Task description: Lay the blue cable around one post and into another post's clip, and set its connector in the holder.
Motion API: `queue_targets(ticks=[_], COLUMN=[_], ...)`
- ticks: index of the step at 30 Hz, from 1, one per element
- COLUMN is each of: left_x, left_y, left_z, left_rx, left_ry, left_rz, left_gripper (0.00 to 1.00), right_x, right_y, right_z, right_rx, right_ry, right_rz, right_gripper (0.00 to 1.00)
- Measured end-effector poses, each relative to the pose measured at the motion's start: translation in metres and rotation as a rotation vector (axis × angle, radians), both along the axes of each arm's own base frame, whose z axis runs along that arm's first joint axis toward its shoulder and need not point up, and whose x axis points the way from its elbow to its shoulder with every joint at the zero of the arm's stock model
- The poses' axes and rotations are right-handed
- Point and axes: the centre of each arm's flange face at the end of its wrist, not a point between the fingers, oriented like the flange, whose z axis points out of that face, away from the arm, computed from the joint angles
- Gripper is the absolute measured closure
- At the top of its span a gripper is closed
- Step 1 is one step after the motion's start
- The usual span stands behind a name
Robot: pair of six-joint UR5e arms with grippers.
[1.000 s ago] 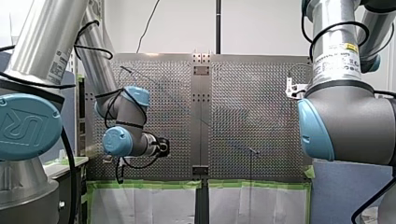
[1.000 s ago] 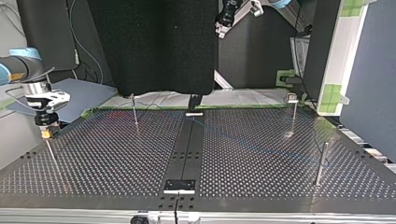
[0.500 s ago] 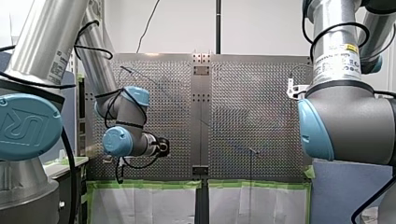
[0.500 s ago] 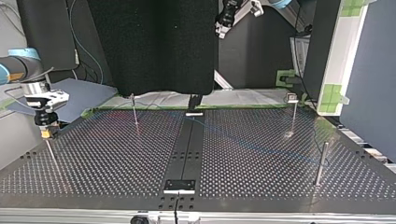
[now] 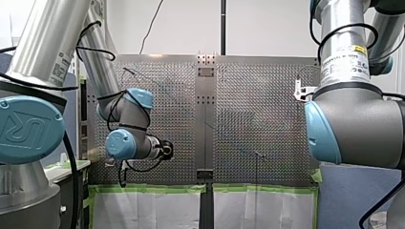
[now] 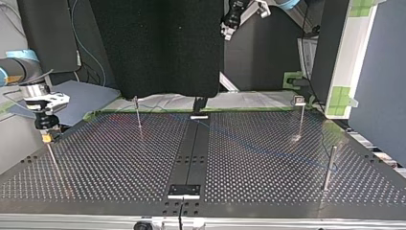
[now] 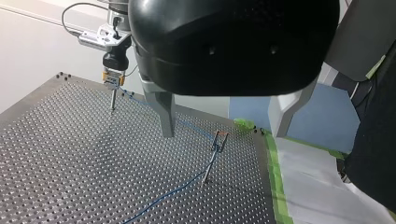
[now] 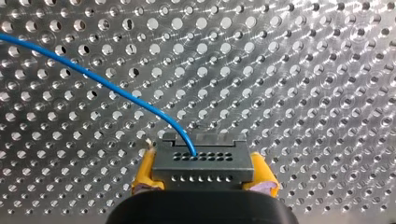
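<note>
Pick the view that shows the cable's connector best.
Right wrist view: the connector shows close, clamped between my right tool's yellow pads. Top and left wrist views show a speck; the front view hides it.

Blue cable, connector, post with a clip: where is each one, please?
blue cable point(image 8: 112, 87): right wrist view, middle of its curve.
connector point(image 8: 201, 161): right wrist view, dark front face.
post with a clip point(image 7: 212, 159): left wrist view, middle of the shaft.
</note>
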Motion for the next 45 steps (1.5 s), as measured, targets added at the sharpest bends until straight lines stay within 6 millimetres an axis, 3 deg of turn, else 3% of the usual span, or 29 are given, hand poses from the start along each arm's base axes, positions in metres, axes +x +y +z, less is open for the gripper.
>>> queue_targets(ticks=[21, 45], left_x=[0.0016, 0.0017], left_y=[-0.0014, -0.0012], left_z=[0.0008, 0.0009], left_rx=[-0.001, 0.001], left_ry=[-0.002, -0.003], left_rz=[0.0, 0.001], left_gripper=[0.02, 0.02], right_x=[-0.0027, -0.0023], right_y=[-0.0036, -0.0081], right_z=[-0.0069, 0.0], right_rx=[-0.002, -0.016], right_ry=[0.0, -0.011], right_rz=[0.012, 0.016], right_gripper=[1.0, 1.0])
